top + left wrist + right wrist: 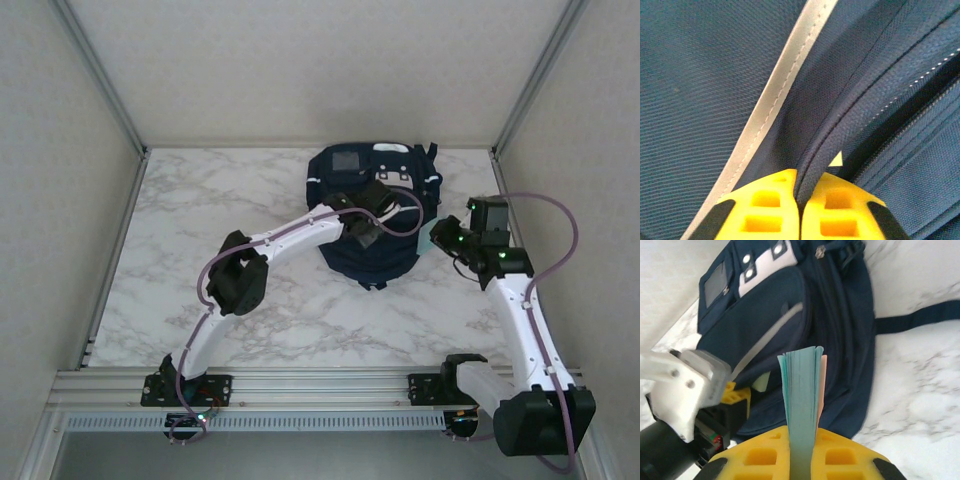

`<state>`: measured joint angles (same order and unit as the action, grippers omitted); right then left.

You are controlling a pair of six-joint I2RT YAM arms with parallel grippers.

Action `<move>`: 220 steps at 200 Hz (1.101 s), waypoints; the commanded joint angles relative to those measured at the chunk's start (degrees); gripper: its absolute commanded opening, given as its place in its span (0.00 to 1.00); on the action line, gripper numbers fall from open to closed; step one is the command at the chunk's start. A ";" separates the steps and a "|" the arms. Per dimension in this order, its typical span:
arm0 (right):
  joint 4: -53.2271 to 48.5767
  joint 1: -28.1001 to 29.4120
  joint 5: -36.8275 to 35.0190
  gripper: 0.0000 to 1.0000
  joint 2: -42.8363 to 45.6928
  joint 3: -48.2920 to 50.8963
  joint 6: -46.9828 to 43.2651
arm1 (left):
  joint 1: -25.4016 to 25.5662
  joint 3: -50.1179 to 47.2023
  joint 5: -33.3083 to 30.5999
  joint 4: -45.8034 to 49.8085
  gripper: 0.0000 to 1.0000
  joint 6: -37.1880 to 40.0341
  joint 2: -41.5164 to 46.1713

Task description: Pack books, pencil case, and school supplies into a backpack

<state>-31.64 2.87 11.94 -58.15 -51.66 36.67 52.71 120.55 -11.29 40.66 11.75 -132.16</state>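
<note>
From the top camera, we see the backpack (372, 215) lying at the far middle of the marble worktop (200, 220). The left arm stretches across it, with the left hand (362, 237) down on its near half. The right hand (446, 238) hovers just beside the bag's right edge, carrying the light-blue pad (428, 238). In the left wrist view, the left hand (801, 182) is pinched tight on a ridge of the backpack (700, 75) fabric, its 2 yellow fingers (765, 210) meeting with only that fold between them. The white trim stripe (775, 95) runs off to the left, and a small pale corner (836, 160) shows in the dark gap of the opening, too little of it to name. In the right wrist view, the right hand (801, 432) is narrow, clamped on the light-blue pad (800, 390), which stands edge-on and upright with a thin pinkish sheet (823, 385) against its right face. The backpack (790, 310) lies beyond, apart from the pad. We judge the step in hand to be loading the school supplies: 1 hand holds the bag's mouth while the other brings the pad. The next move calls for the left hand to lift the pinched flap so the gap widens, and for the right hand to carry the pad over that gap, edge first, before letting go.
</note>
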 commanded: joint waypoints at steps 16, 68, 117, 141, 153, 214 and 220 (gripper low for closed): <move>18.57 -0.26 9.91 0.00 -1.66 7.80 12.09 | -0.51 7.30 0.43 4.20 0.00 -6.11 1.00; 42.48 1.50 10.28 0.00 -8.32 13.51 25.50 | -2.69 20.98 11.03 12.86 0.00 -12.66 -1.03; 58.24 6.32 5.15 0.00 -18.51 12.31 31.80 | -2.68 23.11 14.90 13.90 0.00 -16.20 -0.32; 60.83 9.28 2.77 0.00 -25.11 9.12 33.51 | -2.70 23.33 17.17 14.00 0.00 -18.33 0.14; 61.34 10.78 -0.25 0.00 -27.43 8.51 34.64 | -2.66 23.38 18.72 13.67 0.00 -19.53 0.49; 52.75 12.11 -8.85 0.46 -26.90 9.21 35.67 | -2.75 23.33 18.90 12.95 0.00 -22.29 0.17; 49.04 12.07 -9.02 0.51 -25.43 8.63 34.54 | -2.71 23.37 18.73 12.95 0.00 -22.38 0.06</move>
<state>25.61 15.05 6.79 -87.55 -41.36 72.64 49.32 140.90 4.47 54.35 -7.62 -133.95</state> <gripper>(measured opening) 0.440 0.045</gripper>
